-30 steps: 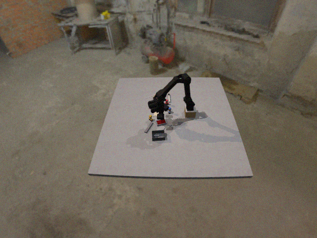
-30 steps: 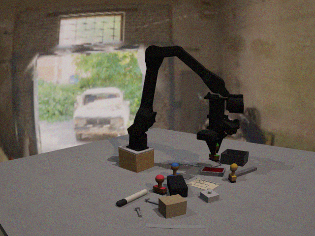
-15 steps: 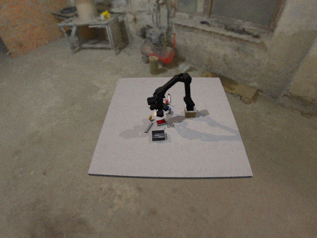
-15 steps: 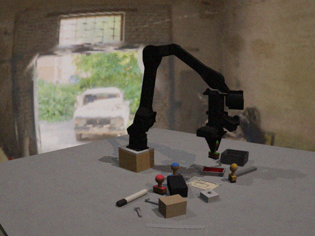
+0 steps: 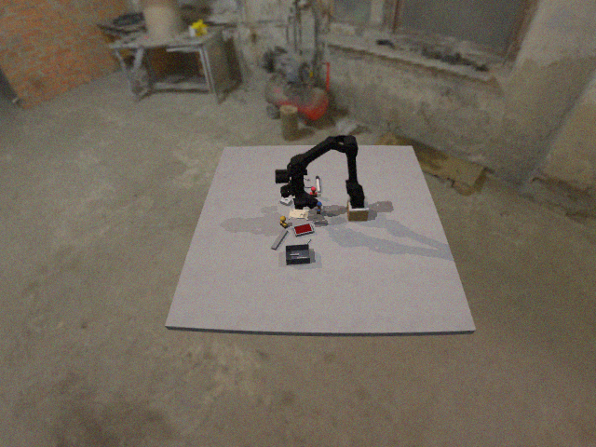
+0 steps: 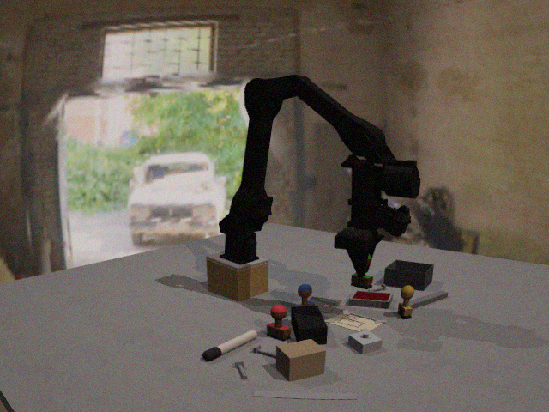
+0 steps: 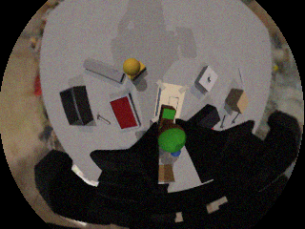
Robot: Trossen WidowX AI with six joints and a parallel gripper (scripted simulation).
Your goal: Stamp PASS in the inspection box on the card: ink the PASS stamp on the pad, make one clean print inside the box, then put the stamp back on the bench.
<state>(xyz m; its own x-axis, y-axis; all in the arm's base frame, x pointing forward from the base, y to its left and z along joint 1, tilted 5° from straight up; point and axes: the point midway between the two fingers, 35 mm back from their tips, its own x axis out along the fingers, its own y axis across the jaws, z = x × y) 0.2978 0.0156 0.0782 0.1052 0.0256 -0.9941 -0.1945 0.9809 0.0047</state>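
My gripper (image 5: 307, 202) (image 6: 363, 269) is shut on the green-knobbed stamp (image 6: 361, 281) (image 7: 172, 139), which hangs upright, raised above the bench. In the wrist view its base overlaps the near edge of the cream card (image 5: 298, 213) (image 6: 374, 326) (image 7: 179, 89). The card lies flat with a dark outlined box on it; its near part is hidden in the wrist view, and I cannot make out a print. The red ink pad (image 5: 304, 229) (image 6: 371, 296) (image 7: 124, 113) lies open beside the card. The stamp's underside is not visible.
A yellow-knobbed stamp (image 6: 407, 301) (image 7: 132, 67) and grey bar (image 6: 429, 299) stand near the pad, with a dark open box (image 5: 297, 254) (image 6: 407, 275) beyond. Blue-knobbed (image 6: 304, 290) and red-knobbed (image 6: 278, 312) stamps, a black block (image 6: 310, 325), cardboard box (image 6: 300, 360) and grey block (image 6: 364, 342) are across the card.
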